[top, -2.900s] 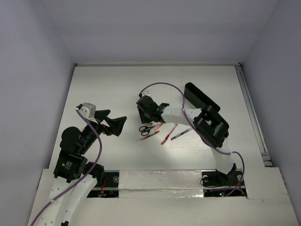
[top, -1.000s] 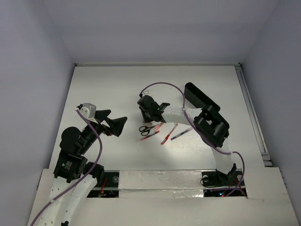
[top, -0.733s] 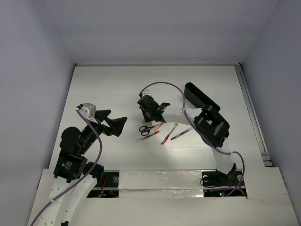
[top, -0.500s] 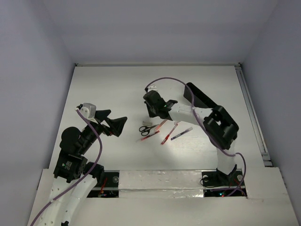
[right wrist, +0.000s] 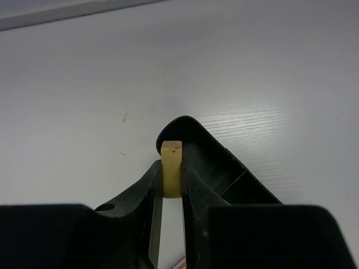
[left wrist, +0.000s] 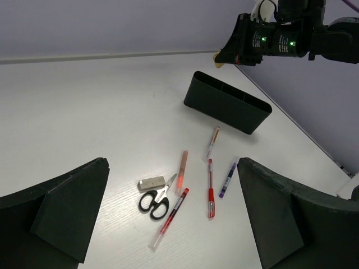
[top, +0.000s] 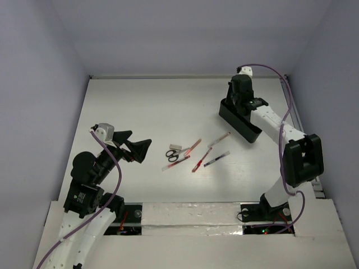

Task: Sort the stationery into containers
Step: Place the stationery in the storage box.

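Right gripper is hovering over the far end of the long black tray, which is stretching off toward my near right. I'm pinching the little yellowish eraser tight, so the drop spot is sitting pretty much straight below.

In the right wrist view, the lower part of the yellow block shows between the fingers of the right gripper, which cover part of the black tray. From above, the same gripper hides the tray's far end, and the block is too small to make out. In the left wrist view, the 2 fingers of the left gripper run off the bottom and side edges, the tray's near wall hides its floor, and the right arm is cut by the top edge.
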Robot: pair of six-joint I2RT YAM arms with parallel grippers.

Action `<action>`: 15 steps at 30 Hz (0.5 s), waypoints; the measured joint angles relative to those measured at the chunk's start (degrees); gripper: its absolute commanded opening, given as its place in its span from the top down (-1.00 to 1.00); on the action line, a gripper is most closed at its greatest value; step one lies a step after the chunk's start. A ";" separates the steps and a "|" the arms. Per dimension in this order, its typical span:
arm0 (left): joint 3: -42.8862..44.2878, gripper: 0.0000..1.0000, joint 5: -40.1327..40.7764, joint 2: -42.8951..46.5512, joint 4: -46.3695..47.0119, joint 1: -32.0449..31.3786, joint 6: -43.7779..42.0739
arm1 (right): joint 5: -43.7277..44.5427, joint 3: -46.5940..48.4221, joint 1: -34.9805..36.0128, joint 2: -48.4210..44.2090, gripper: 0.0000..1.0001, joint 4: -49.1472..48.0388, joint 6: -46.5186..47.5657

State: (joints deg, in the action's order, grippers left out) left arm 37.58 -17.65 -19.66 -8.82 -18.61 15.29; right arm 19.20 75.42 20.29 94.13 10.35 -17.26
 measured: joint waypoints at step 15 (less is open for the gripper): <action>0.00 -0.98 -0.17 0.00 0.00 0.00 0.00 | -3.15 0.66 -5.62 4.20 0.77 3.15 2.86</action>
State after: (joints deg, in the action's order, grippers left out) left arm 37.58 -17.82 -19.66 -8.82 -18.61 15.29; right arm 16.05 76.07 14.68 98.32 13.50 -14.39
